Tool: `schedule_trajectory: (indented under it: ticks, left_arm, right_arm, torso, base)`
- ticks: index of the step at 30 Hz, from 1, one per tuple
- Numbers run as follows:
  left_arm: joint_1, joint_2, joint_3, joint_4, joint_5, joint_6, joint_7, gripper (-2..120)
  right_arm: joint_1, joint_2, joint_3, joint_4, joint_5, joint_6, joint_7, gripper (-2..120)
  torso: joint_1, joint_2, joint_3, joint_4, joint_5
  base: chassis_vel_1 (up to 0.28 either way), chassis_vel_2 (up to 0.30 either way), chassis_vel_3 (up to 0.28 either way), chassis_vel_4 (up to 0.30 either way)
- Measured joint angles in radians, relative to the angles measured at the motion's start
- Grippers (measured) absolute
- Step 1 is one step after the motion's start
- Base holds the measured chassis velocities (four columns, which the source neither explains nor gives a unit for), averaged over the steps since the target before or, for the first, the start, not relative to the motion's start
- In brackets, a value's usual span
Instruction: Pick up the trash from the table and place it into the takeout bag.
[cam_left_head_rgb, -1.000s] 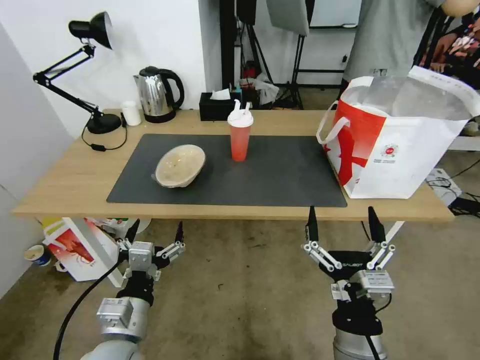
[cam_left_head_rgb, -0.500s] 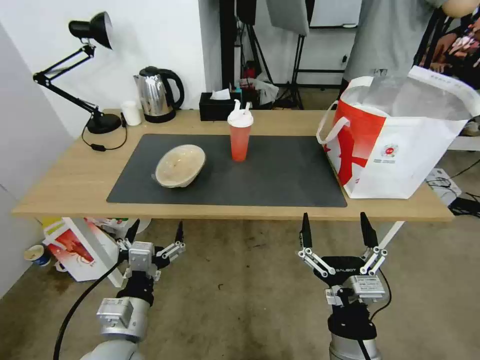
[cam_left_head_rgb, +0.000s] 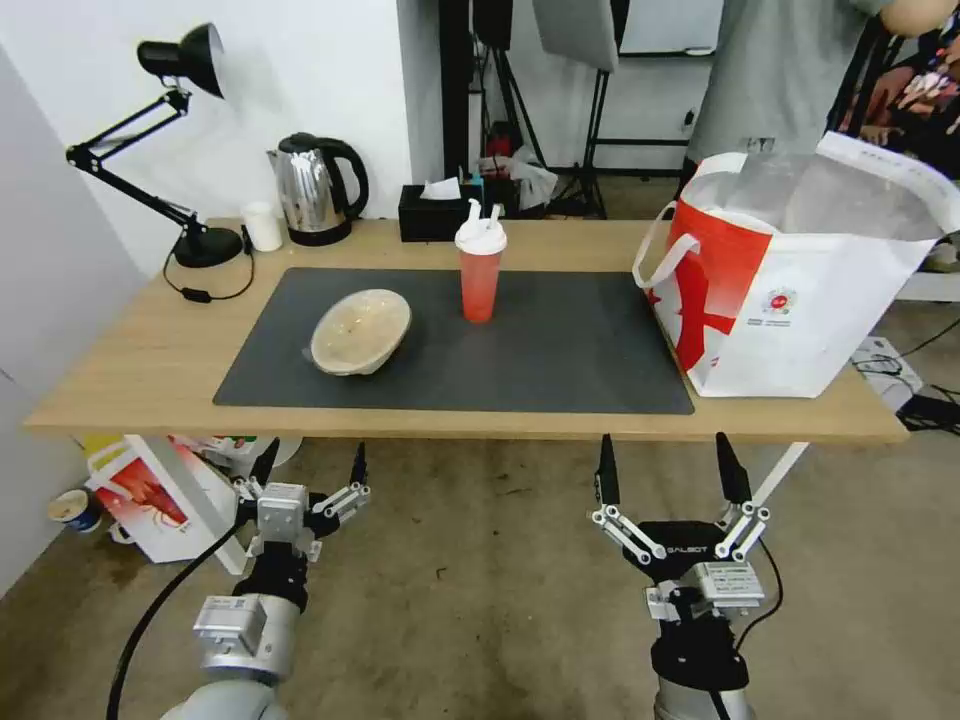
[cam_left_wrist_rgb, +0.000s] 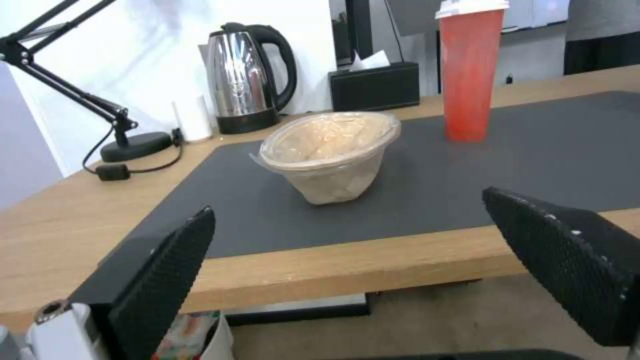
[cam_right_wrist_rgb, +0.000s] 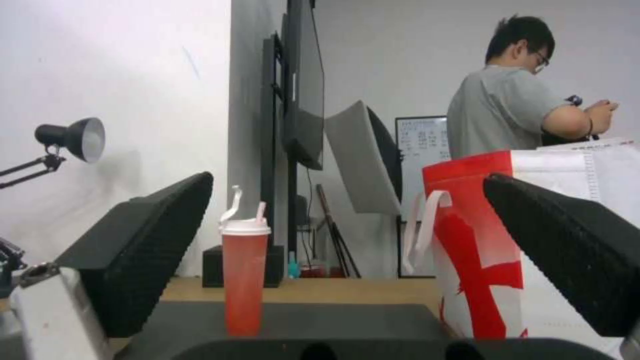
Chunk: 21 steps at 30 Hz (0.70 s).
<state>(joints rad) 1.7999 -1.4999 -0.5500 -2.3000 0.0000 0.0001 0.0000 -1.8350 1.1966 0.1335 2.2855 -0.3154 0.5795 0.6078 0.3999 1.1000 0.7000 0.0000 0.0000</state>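
Currently, the beige bowl (cam_left_head_rgb: 360, 330) and red cup (cam_left_head_rgb: 480, 272) stand on the table (cam_left_head_rgb: 120, 380), outside the takeout bag (cam_left_head_rgb: 800, 290). Both remain to be bagged. The left gripper (cam_left_head_rgb: 308, 468) and right gripper (cam_left_head_rgb: 665, 470) hang open and empty in front of the table edge.

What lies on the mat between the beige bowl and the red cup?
Nothing: in the head view the dark mat is bare between the beige bowl and the red cup. The left wrist view agrees.
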Motion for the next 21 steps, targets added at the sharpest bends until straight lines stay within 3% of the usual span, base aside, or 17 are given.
schedule_trajectory:
  ticks: [6,12,21]
  left_arm:
    - [0.0,0.0,0.0,0.0,0.0,0.0,0.0,100]
    - [0.0,0.0,0.0,0.0,0.0,0.0,0.0,100]
    - [0.0,0.0,0.0,0.0,0.0,0.0,0.0,100]
  right_arm:
    - [-0.007,-0.002,0.0,0.017,-0.009,0.004,-0.005,100]
    - [0.055,-0.048,-0.007,0.079,0.079,-0.089,-0.055,100]
    - [0.197,-0.205,0.006,0.126,0.338,-0.242,-0.142,100]
  torso:
    - [0.0,0.0,0.0,0.0,0.0]
    - [0.0,0.0,0.0,0.0002,0.0]
    - [0.0,0.0,0.0,0.0001,0.0002]
  base:
    - [0.0,0.0,0.0,0.0]
    - [0.0,0.0,0.0,0.0]
    - [0.0,0.0,0.0,0.0]
